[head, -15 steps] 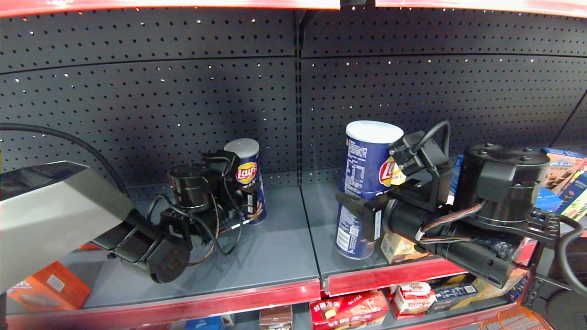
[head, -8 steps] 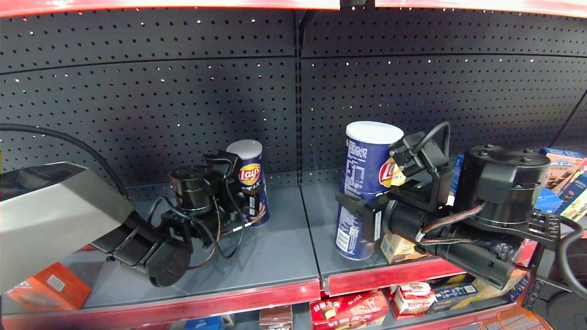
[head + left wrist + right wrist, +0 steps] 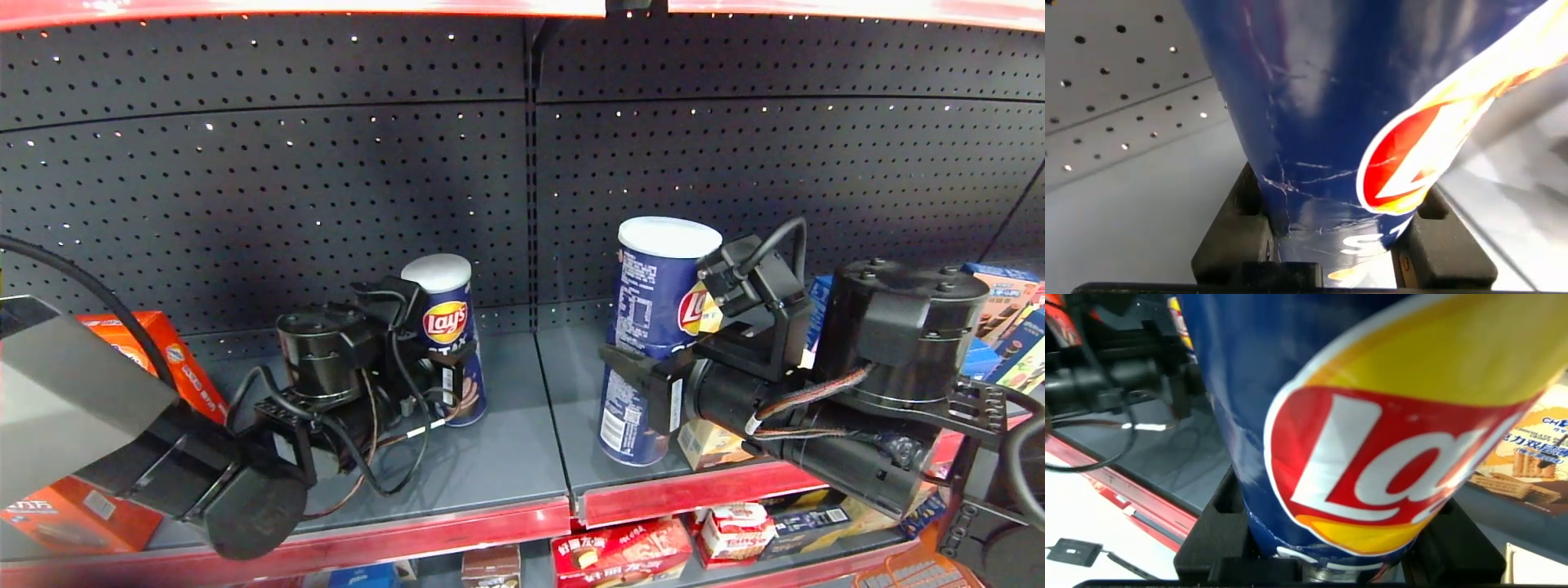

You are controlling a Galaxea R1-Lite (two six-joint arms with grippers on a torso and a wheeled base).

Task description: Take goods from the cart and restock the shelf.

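Shifted slightly right, small chips can [image 3: 448, 315] clamped between left gripper [image 3: 447, 369] jaws, tall chips can [image 3: 645, 294] clamped between right gripper [image 3: 645, 385] jaws.

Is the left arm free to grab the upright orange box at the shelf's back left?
Probably not: the left pincer is shut on the blue can, so it must release that before taking the orange box.

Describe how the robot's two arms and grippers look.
Both arms are matte black with cylindrical joint housings. The left arm has a grey metal cover and thin looping black wires. The right arm carries a red-and-white twisted wire bundle and a thick black cable. The left gripper and right gripper have blocky black fingers.
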